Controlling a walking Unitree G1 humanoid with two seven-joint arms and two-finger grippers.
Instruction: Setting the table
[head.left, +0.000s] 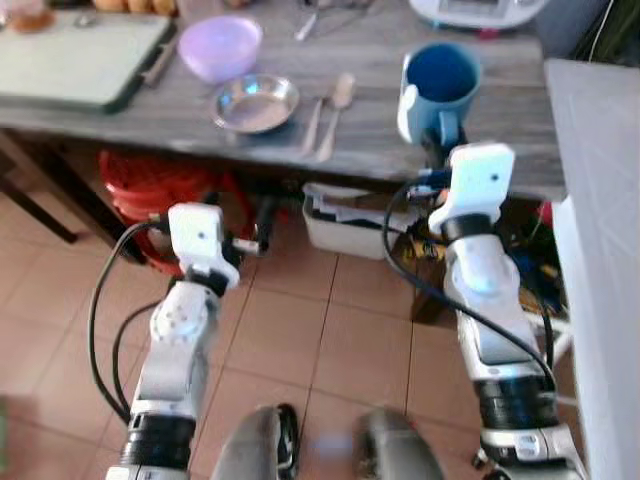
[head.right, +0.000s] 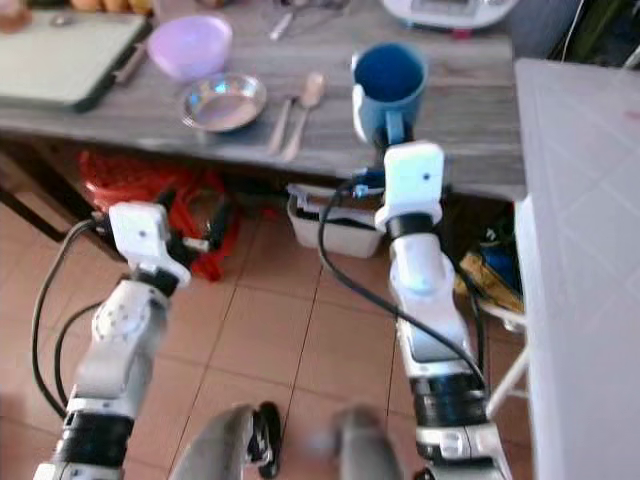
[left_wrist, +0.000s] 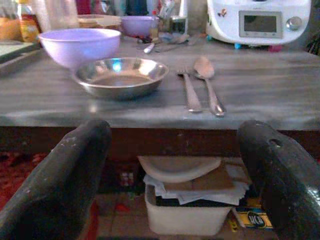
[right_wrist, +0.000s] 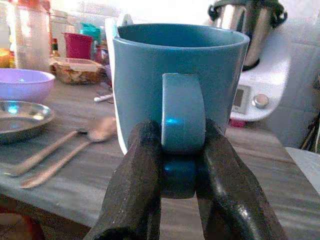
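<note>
A blue mug is held upright over the grey wooden table near its front right edge. My right gripper is shut on the mug's handle. The mug's base is clear of the wood. To its left lie a spoon and a fork side by side, then a round metal plate and a purple bowl behind it. My left gripper is open, held just above the level of the table's front edge, facing the plate.
A pale green board lies at the table's far left and a white appliance stands at the back. Under the table are a white bin and a red bundle. A white surface runs along the right.
</note>
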